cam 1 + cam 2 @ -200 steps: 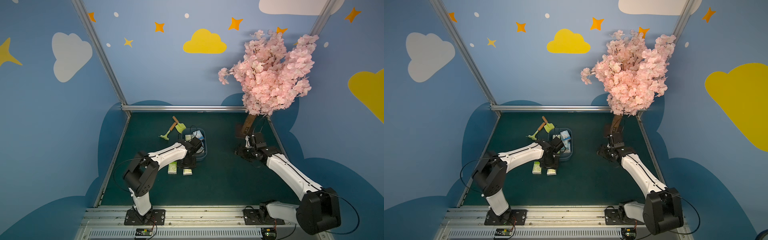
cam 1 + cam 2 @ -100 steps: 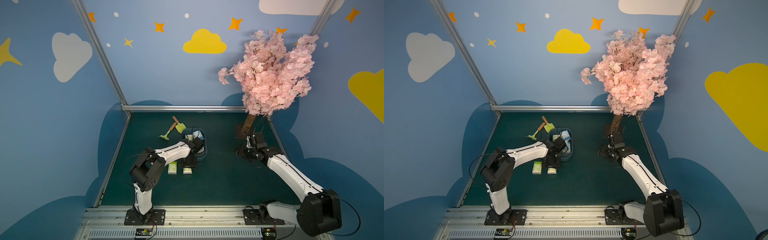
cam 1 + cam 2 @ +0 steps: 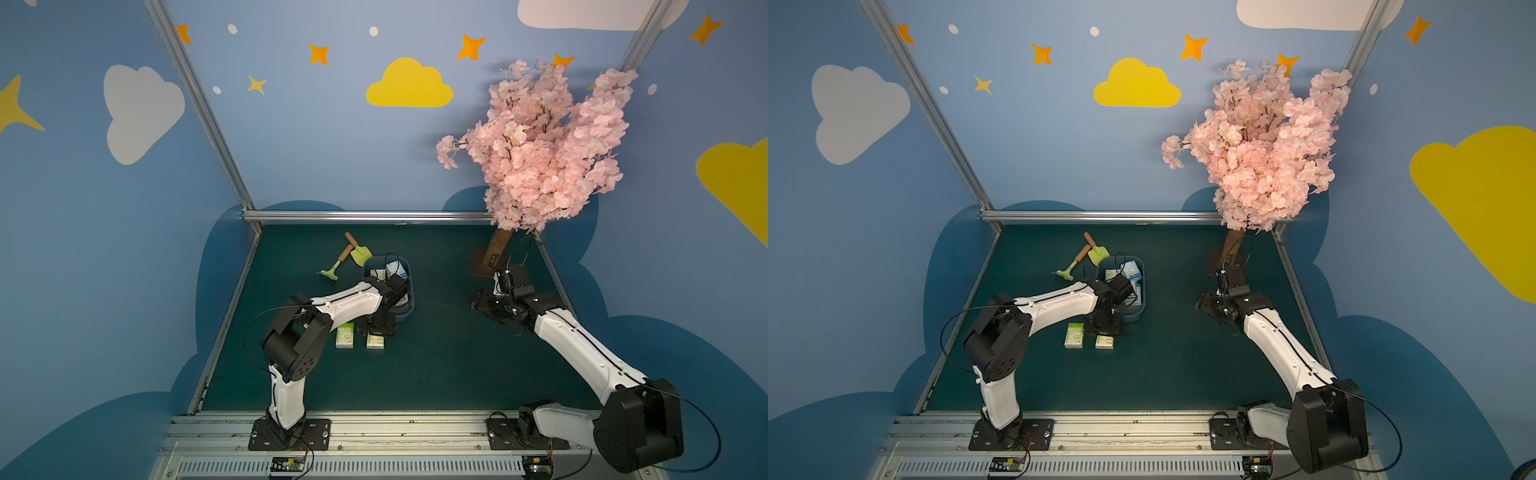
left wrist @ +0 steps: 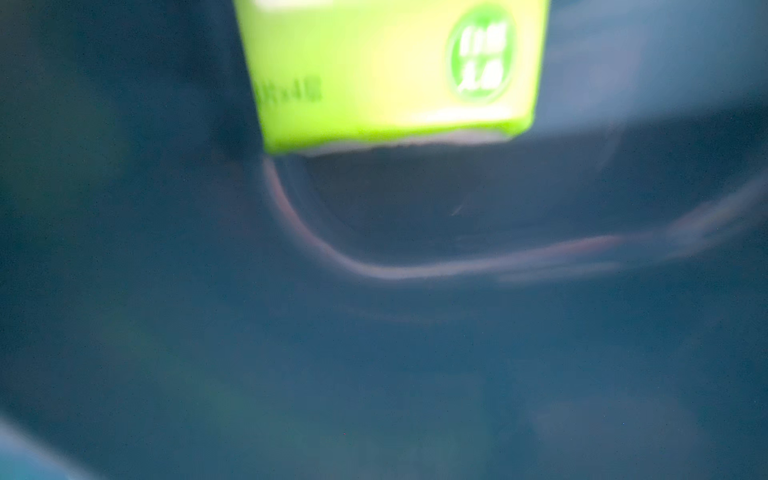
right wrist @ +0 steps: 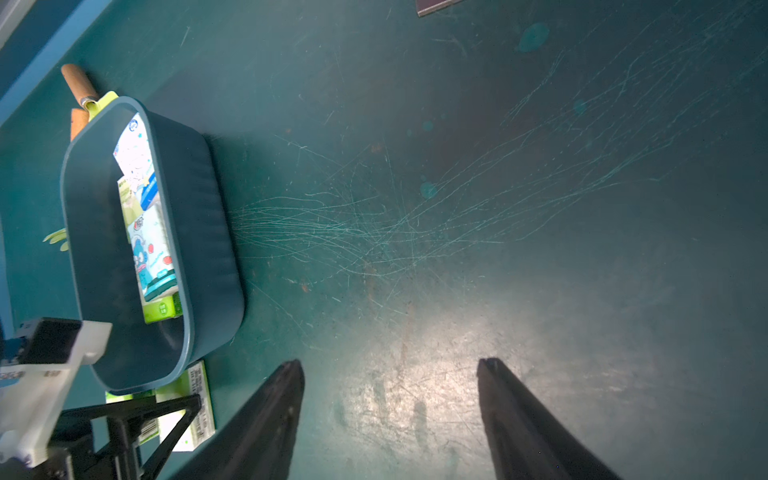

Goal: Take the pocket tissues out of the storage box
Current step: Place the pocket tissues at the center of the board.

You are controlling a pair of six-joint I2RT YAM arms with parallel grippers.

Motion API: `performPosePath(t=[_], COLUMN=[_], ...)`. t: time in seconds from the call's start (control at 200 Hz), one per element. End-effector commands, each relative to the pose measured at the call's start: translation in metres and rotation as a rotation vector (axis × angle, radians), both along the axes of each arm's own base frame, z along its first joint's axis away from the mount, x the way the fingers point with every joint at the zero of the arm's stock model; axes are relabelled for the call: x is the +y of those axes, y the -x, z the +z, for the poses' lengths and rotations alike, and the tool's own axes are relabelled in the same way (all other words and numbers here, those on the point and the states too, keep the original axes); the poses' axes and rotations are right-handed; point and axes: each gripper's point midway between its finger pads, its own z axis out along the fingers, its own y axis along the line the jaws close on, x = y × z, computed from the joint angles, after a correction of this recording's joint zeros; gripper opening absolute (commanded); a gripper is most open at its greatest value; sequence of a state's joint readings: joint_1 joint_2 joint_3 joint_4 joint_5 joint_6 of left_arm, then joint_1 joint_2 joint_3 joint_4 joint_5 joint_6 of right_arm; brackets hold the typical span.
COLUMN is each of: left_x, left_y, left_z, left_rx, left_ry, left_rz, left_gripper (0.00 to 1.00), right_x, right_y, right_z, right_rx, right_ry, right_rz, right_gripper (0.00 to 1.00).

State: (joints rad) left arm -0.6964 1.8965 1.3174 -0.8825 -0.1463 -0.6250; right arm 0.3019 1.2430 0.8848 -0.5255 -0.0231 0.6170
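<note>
Green-and-white tissue packet laid beside dull blue plastic tub; left end effector state unclear, right end effector released; tub re-entry next.

Smooth matt plastic storage box; scratched, faintly shiny desk; glossy-wrapped pocket tissues; wooden shovel handle.

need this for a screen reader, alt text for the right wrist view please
The right gripper, jaws open and empty, hovers over the scratched green table. Off to one side, the blue storage box holds several pocket tissues, with more green packets on the table beside it.
</note>
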Motion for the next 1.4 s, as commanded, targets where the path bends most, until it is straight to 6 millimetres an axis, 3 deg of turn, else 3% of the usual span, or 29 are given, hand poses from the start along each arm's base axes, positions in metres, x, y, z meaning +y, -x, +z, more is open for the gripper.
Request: performPosePath(t=[0.0,0.255,0.631,0.946,1.237,1.392], left_x=[-0.003,-0.006,0.003,0.037,0.068,0.092], left_y=[-0.003,-0.004,-0.021,-0.045,-0.055,-0.049], left_z=[0.02,0.05,0.108,0.143,0.147,0.142], left_rx=[-0.026,-0.095,-0.321,-0.423,-0.465,-0.471], left_ry=[0.033,0.102,0.234,0.318,0.503,0.521], left_rz=[-0.008,-0.021,0.01,0.1,0.263,0.326], left_gripper=[0.71,0.82,0.89,0.93,0.96,1.0], right_x=[-0.004,0.002,0.032,0.089,0.158,0.189], right_y=[-0.001,-0.001,-0.008,-0.018,-0.035,-0.042], right_z=[0.016,0.022,0.024,0.022,0.029,0.028], right_rx=[-0.041,-0.056,-0.023,0.023,0.051,0.053], right_ry=[0.023,0.016,-0.024,0.002,0.021,0.081], right_rz=[0.006,0.059,0.146,0.265,0.383,0.463], right_gripper=[0.74,0.76,0.76,0.77,0.77,0.77])
